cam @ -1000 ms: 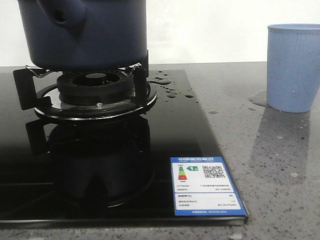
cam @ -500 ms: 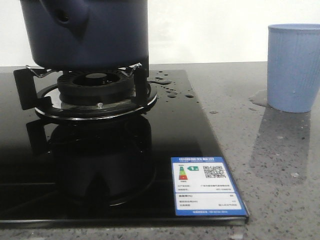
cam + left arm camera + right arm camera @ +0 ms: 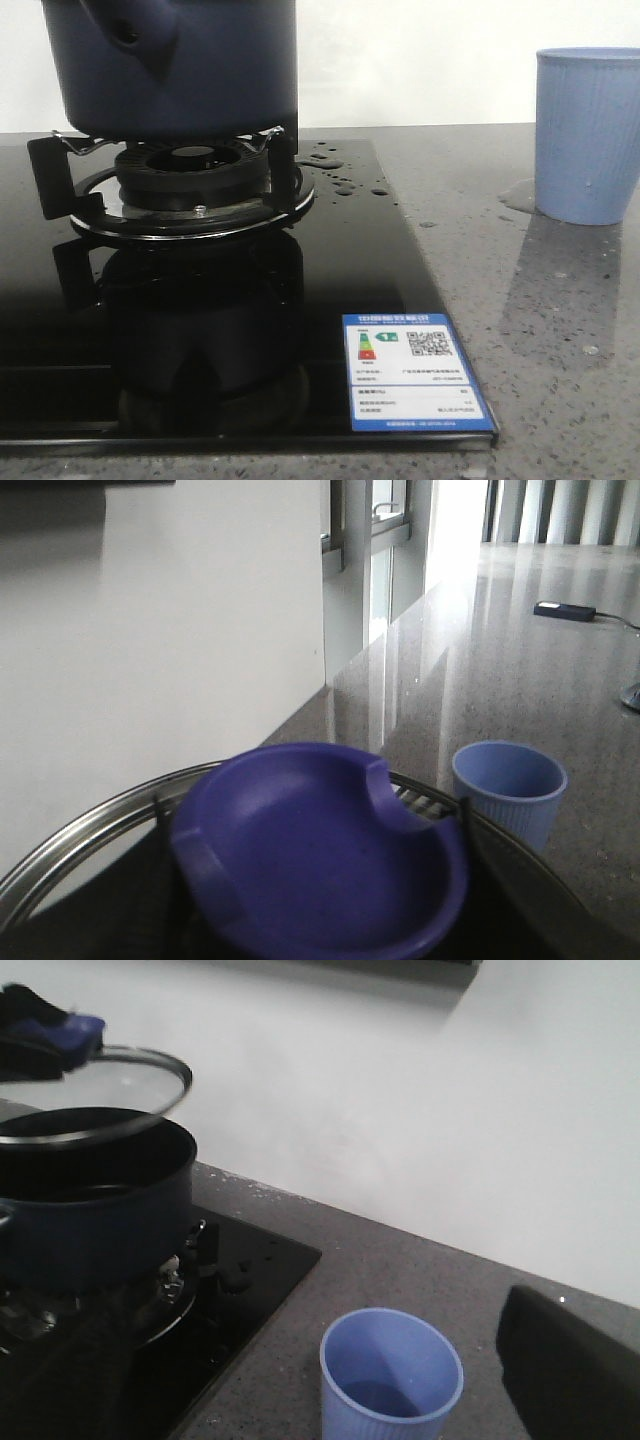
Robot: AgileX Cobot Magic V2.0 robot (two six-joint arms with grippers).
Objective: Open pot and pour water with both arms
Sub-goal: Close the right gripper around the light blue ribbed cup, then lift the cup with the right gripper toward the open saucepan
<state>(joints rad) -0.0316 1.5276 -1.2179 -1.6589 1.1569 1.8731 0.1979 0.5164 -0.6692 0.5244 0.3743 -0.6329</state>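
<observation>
The dark navy pot [image 3: 180, 65] stands on the gas burner [image 3: 190, 185]; it also shows in the right wrist view [image 3: 95, 1200], open at the top. My left gripper [image 3: 30, 1035] is shut on the blue knob [image 3: 320, 860] of the glass lid [image 3: 110, 1095] and holds the lid tilted above the pot. Water lies as beads [image 3: 340, 180] on the black hob and as a thin puddle [image 3: 515, 197] by the light blue ribbed cup [image 3: 588, 135]. My right gripper [image 3: 330, 1400] is open, with the cup [image 3: 392, 1380] ahead of its fingers [image 3: 570, 1370]; a little liquid lies in the cup.
The black glass hob [image 3: 380, 270] carries a blue energy label [image 3: 415, 385] at its front right corner. Grey speckled counter [image 3: 560, 330] lies to its right. A white wall runs behind. A small dark device [image 3: 565, 610] lies far along the counter.
In the front view the pot has shifted very slightly to the right, and its reflection in the hob has grown darker. The cup has not moved.
</observation>
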